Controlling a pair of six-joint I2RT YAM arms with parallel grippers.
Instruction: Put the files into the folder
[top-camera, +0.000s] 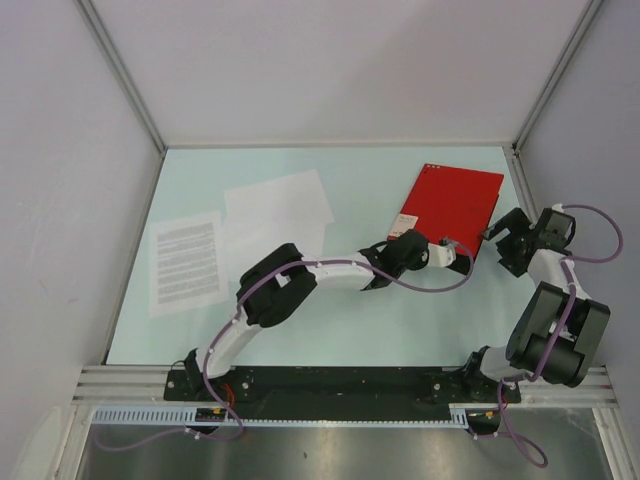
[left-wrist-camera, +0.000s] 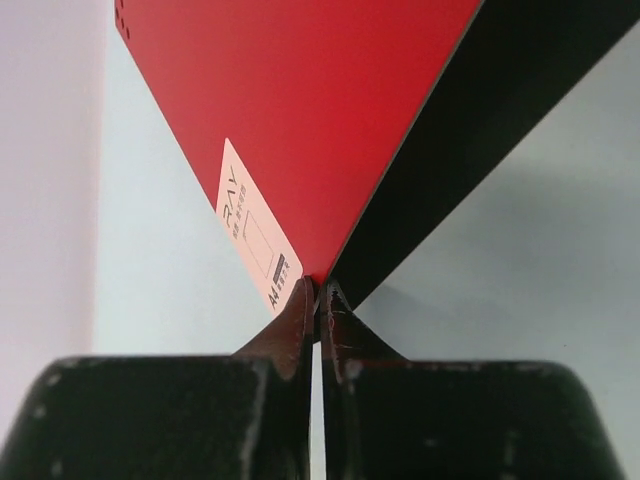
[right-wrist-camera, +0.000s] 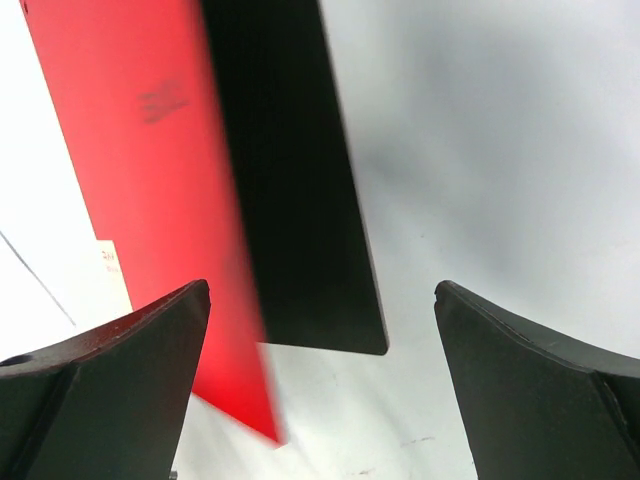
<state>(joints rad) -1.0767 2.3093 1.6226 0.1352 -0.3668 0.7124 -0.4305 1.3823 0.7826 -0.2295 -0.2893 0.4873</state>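
Observation:
The red folder (top-camera: 455, 203) lies at the right back of the table, its white label (left-wrist-camera: 254, 229) near the front corner. My left gripper (top-camera: 460, 252) is shut on the front corner of the red cover (left-wrist-camera: 300, 110) and holds it lifted, so the black inside (left-wrist-camera: 470, 130) shows beneath. My right gripper (top-camera: 497, 236) is open and empty at the folder's right edge; in the right wrist view the raised red cover (right-wrist-camera: 150, 200) and the black lower panel (right-wrist-camera: 290, 180) lie between its fingers (right-wrist-camera: 322, 290). A text sheet (top-camera: 185, 262) and two blank sheets (top-camera: 278, 198) lie at the left.
The pale table (top-camera: 340, 320) is walled by grey panels on the left, back and right. The left arm (top-camera: 300, 280) stretches across the middle toward the folder. The second blank sheet (top-camera: 262, 243) is partly under that arm.

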